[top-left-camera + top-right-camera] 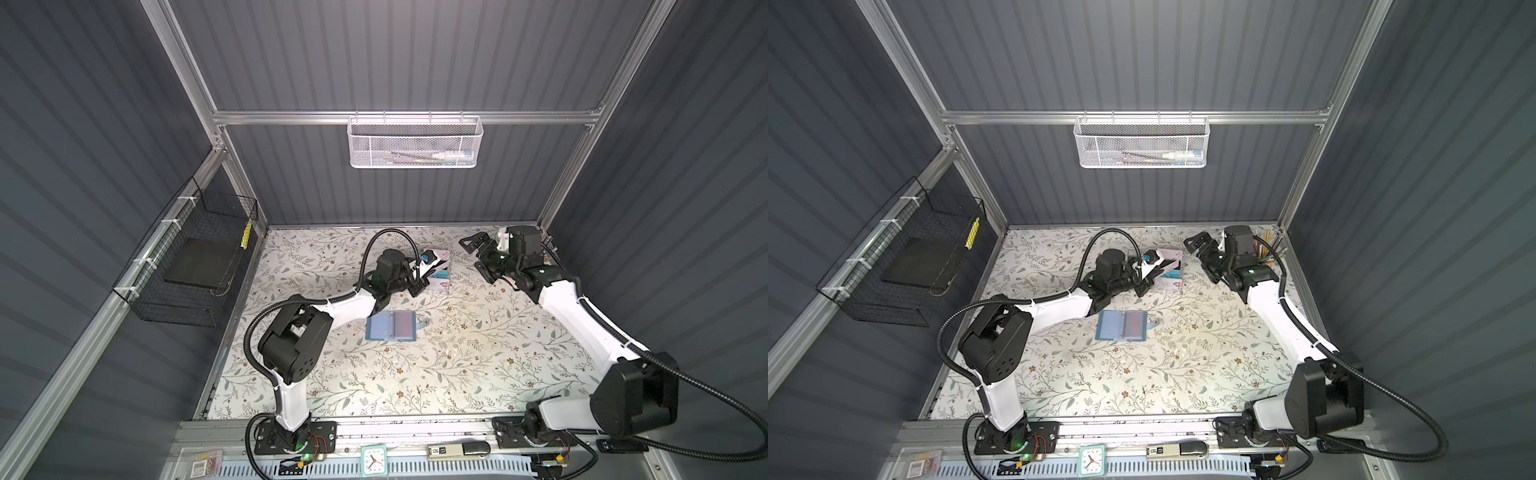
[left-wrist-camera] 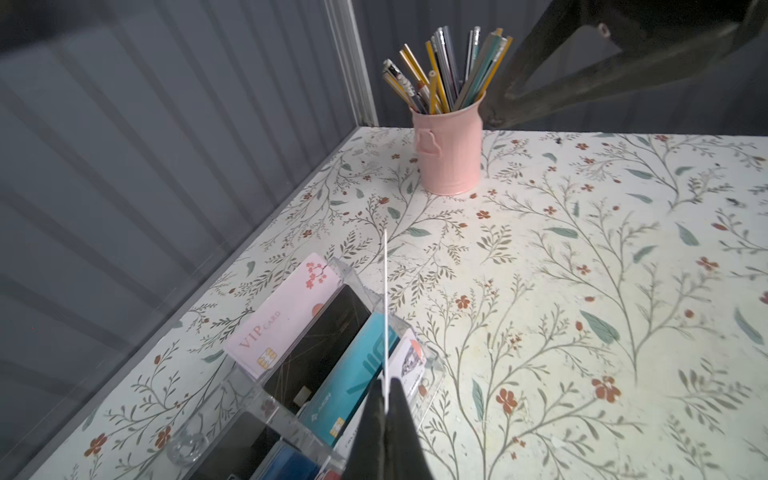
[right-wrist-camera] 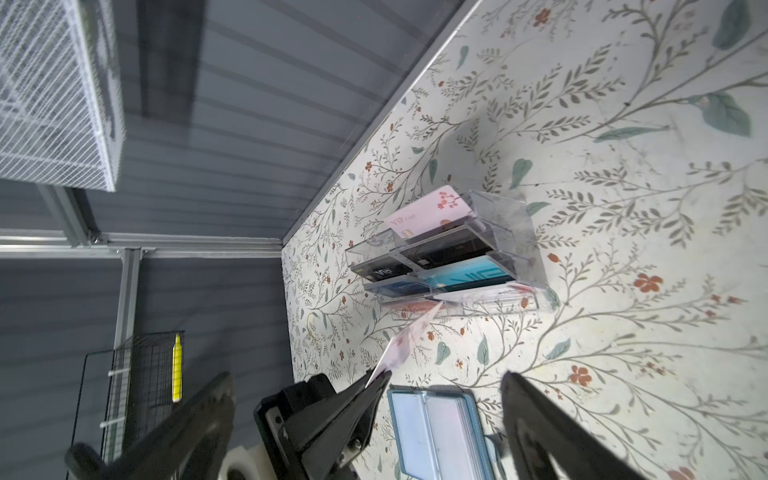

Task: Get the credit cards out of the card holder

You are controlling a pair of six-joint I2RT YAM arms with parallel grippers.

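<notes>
The card holder [image 1: 384, 328] is laid open flat on the floral table [image 1: 457, 374], near the middle in both top views, with its closure tab pointed towards the right arm. A reddish card [image 1: 404, 325] is seen under the clear sleeve of the half nearer the right arm; the other half appears pale blue. The same holder is shown in the right wrist view [image 3: 436, 432], where its sleeves look washed out.

The left gripper [image 2: 386, 388] is pressed together on a pale credit card [image 3: 405, 340], which is pinched by one end. In the left wrist view this card is seen edge-on as a thin white line [image 2: 386, 299]. It is held above the table, off the holder, with its free end directed at the lowest front tier of a clear acrylic card rack [image 3: 505, 214]. Whether the card touches the rack cannot be told.

The rack is placed near the back wall, beyond the holder. A pink VIP card [image 2: 282, 316], a black card [image 2: 320, 345] and a teal card [image 2: 357, 365] are stood in its tiers.

The right gripper [image 1: 478, 257] is spread wide and nothing is held in it. It is raised over the back of the table, beside the rack and well apart from the holder. A pink pencil cup [image 2: 449, 153] filled with pencils is set in the far corner.
</notes>
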